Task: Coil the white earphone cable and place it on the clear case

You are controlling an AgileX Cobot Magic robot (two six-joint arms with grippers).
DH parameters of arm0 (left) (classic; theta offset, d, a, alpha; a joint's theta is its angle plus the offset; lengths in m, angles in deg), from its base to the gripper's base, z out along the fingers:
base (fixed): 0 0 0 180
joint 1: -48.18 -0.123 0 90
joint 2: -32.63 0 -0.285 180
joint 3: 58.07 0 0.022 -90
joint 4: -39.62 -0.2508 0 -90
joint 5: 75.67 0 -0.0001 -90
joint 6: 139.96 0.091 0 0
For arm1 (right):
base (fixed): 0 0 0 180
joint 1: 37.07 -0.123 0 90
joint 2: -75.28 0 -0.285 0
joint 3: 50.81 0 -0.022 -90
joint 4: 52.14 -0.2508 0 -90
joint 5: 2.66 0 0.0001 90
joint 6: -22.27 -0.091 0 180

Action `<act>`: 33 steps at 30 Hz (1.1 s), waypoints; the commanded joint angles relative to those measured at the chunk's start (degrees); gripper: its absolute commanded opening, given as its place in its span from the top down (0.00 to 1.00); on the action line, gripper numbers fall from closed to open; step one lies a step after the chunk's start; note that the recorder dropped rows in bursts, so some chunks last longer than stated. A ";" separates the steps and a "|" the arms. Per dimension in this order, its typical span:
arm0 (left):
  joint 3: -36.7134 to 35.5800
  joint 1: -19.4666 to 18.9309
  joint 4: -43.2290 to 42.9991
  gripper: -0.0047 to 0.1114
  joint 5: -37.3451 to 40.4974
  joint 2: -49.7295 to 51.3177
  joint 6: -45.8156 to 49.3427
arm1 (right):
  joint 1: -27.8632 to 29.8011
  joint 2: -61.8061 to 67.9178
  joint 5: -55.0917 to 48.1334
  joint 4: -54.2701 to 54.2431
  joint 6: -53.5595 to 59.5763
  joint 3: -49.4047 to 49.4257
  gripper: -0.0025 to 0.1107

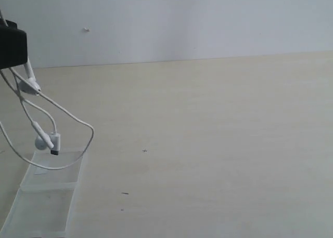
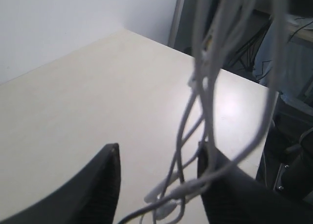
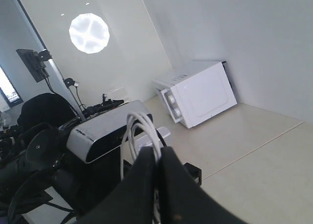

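Observation:
The white earphone cable (image 1: 67, 113) hangs in loose loops from a black gripper part (image 1: 10, 45) at the exterior view's upper left edge; which arm that is I cannot tell. An earbud (image 1: 41, 142) dangles just above the clear case (image 1: 41, 212), which lies flat at the lower left. My right gripper (image 3: 157, 149) is shut on a bundle of cable loops (image 3: 142, 121) that rise above its tips. My left gripper (image 2: 157, 148) is open. Cable strands (image 2: 208, 87) hang between its jaws and lean on one finger, with the earbuds (image 2: 164, 207) near the tips.
The pale tabletop (image 1: 208, 144) stretches right of the case to a white wall. In the right wrist view a white microwave (image 3: 198, 92) and a silver-black camera (image 3: 105, 128) stand behind the gripper. Dark equipment (image 2: 288, 136) sits past the table's edge.

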 commanded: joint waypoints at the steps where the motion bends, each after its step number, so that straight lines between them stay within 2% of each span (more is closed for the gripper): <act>1: -0.17 0.24 1.09 0.58 -0.89 0.02 0.43 | 0.00 -0.06 -0.29 -0.04 0.62 0.07 0.98; 5: -0.17 0.24 1.09 0.68 -1.15 0.02 0.76 | 0.00 -0.06 -0.29 -0.04 0.62 0.07 0.98; 16: -0.17 0.24 1.68 0.89 -2.64 0.02 1.67 | 0.00 -0.06 -1.57 -0.04 0.58 0.07 0.98; 20: -0.17 0.24 -0.57 0.96 -3.47 0.02 1.67 | 0.00 -0.39 -1.70 -0.04 0.58 0.07 0.98; 29: -0.17 0.13 -3.80 0.96 -4.74 0.02 0.87 | 0.00 -2.62 -1.70 -0.04 0.14 0.07 0.98; 33: -0.17 0.13 -4.52 0.96 -4.84 0.02 0.87 | 0.00 -3.03 -1.56 2.18 -4.59 0.07 0.98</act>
